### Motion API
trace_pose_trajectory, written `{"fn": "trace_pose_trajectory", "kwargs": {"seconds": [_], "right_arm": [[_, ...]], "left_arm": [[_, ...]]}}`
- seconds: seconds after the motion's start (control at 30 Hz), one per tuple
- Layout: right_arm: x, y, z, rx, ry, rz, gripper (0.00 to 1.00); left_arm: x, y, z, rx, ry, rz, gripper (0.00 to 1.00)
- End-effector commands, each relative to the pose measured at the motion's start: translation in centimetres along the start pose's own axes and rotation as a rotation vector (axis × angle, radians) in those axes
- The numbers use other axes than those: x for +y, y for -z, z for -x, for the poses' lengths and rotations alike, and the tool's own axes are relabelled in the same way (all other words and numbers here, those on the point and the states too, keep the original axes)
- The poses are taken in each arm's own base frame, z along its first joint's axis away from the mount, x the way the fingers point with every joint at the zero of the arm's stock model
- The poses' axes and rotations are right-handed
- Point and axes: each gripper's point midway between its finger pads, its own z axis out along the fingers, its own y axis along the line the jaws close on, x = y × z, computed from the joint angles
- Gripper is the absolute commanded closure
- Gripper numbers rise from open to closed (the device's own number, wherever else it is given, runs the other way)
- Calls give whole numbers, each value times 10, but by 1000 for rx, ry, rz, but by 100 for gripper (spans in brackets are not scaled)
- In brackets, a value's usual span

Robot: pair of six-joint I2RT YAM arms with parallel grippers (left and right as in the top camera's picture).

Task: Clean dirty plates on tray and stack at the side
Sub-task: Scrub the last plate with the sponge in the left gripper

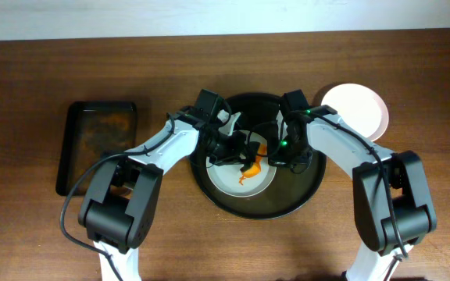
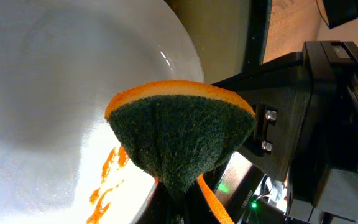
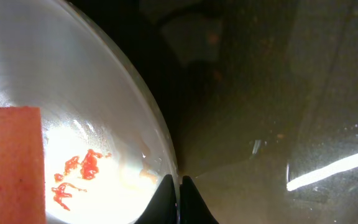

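A white plate (image 1: 241,181) with orange-red sauce smears lies in the large round black tray (image 1: 303,191). My left gripper (image 1: 237,150) is shut on an orange sponge with a green scouring face (image 2: 182,143) and holds it over the plate (image 2: 55,93), beside the sauce (image 2: 107,177). My right gripper (image 1: 278,156) is shut on the plate's right rim (image 3: 178,186). The right wrist view shows the plate (image 3: 73,93), its sauce (image 3: 79,171) and the sponge's orange side (image 3: 11,162). A clean-looking white plate (image 1: 355,109) sits on the table to the tray's right. I see no third plate.
A smaller dark rectangular tray (image 1: 98,144) with brownish stains lies on the wooden table to the left. The right arm's body (image 2: 316,124) is close beside the sponge. The tray floor (image 3: 278,93) right of the plate is bare.
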Motion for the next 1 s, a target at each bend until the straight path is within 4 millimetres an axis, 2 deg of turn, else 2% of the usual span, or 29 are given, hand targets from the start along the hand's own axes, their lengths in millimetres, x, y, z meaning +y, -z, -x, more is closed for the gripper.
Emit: {"fn": "trace_pose_trajectory", "kwargs": {"seconds": [0.0, 0.2, 0.4, 0.53, 0.6, 0.7, 0.77, 0.9, 0.97], "right_arm": [[0, 6, 0, -17, 9, -11, 96], [0, 6, -1, -14, 8, -12, 96], [0, 6, -1, -14, 8, -12, 96], [0, 6, -1, -14, 8, -12, 96], [0, 6, -2, -9, 7, -14, 96], [-1, 6, -4, -4, 5, -16, 96], [-1, 6, -4, -3, 6, -16, 96], [-2, 6, -4, -1, 4, -17, 96], [-2, 6, -4, -2, 4, -21, 96]], "left_arm": [[1, -2, -1, 5, 48, 1, 99], [11, -5, -4, 1, 103, 41, 99], [5, -25, -12, 5, 118, 50, 99], [22, -38, -22, -2, 164, 114, 99], [40, -37, -22, -32, 175, 200, 99], [71, -26, -19, -83, 205, 356, 99], [95, -9, -19, -101, 260, 437, 99], [115, 14, -12, -125, 268, 478, 99], [111, 21, -8, -136, 223, 476, 99]]}}
